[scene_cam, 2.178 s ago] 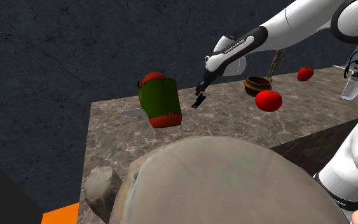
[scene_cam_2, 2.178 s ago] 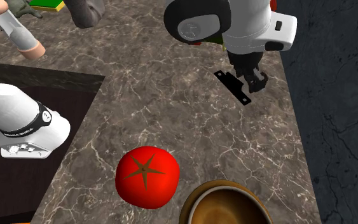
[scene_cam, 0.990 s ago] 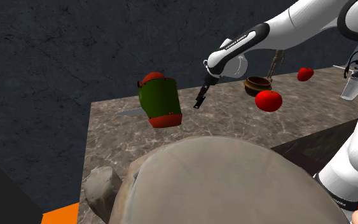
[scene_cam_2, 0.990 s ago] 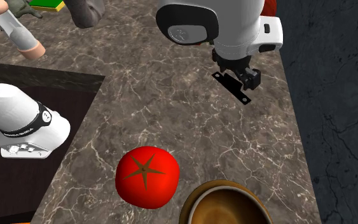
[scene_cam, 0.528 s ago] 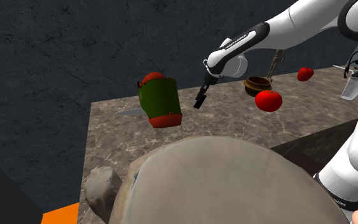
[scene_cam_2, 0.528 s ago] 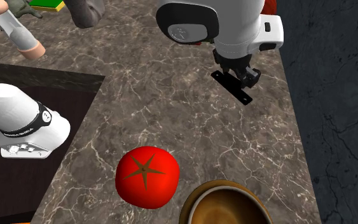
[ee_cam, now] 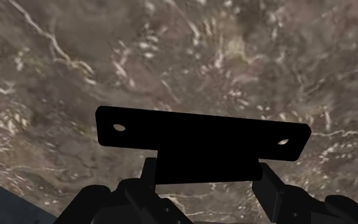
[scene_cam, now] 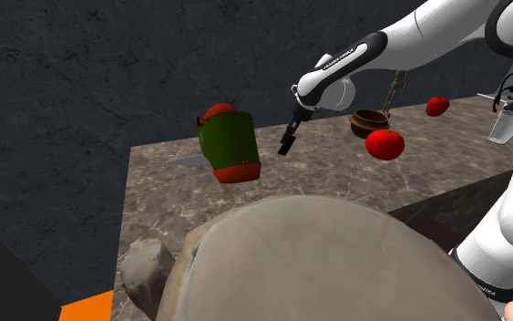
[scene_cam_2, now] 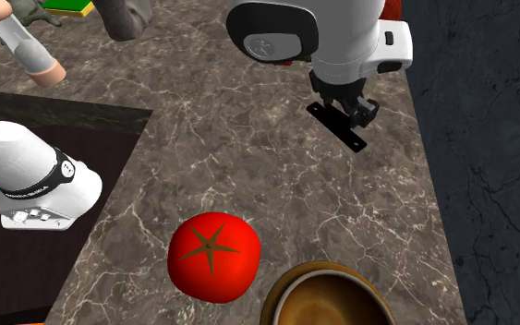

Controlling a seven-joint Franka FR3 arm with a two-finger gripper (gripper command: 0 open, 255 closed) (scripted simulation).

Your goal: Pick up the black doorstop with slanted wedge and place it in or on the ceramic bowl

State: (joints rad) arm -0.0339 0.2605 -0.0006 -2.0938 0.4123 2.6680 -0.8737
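The black doorstop [ee_cam: 203, 140], a flat plate with a hole at each end and a wedge block beneath, is clasped at its block by my gripper [ee_cam: 206, 173], which is shut on it. In the shoulder view the doorstop [scene_cam: 287, 141] rests in the gripper [scene_cam: 292, 126] on the marble table [scene_cam: 336, 178]. The brown ceramic bowl [scene_cam: 369, 121] stands farther toward that view's right, apart from the gripper. In the second exterior view the doorstop [scene_cam_2: 338, 128] under the gripper [scene_cam_2: 350, 107] is at the top, and the bowl [scene_cam_2: 290, 282] is at the bottom edge.
A red tomato [scene_cam_2: 213, 256] lies beside the bowl. A green and red object [scene_cam: 229, 144] stands toward the shoulder view's left of the gripper. A second small red fruit [scene_cam: 437, 106] lies beyond the bowl. A large rock [scene_cam: 309, 264] looms in the foreground.
Since 2.2 s ago the doorstop has stayed on the table. Over the last half second nothing has visibly moved.
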